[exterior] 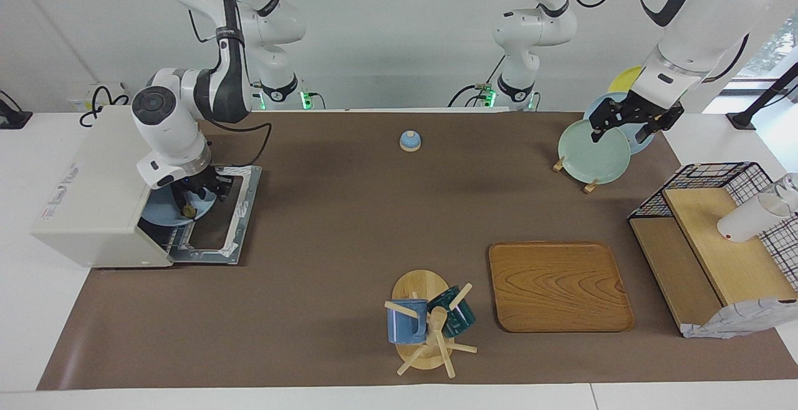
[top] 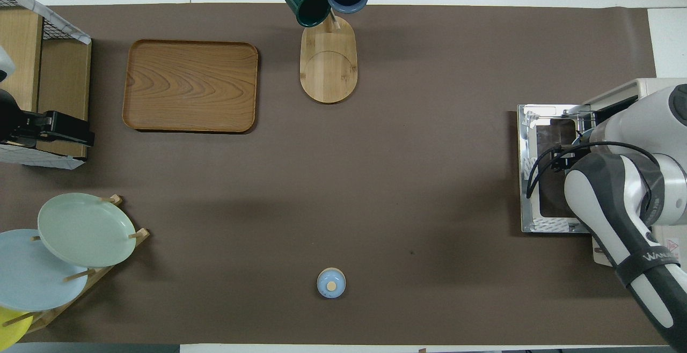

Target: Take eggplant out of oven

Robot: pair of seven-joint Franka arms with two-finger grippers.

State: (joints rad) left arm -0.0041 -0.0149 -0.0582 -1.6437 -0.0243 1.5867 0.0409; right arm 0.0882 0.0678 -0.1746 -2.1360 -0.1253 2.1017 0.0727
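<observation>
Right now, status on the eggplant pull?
Right hand at oven mouth. Eggplant on blue plate inside, not out. Left hand open, waiting near plate rack. Door down.
</observation>
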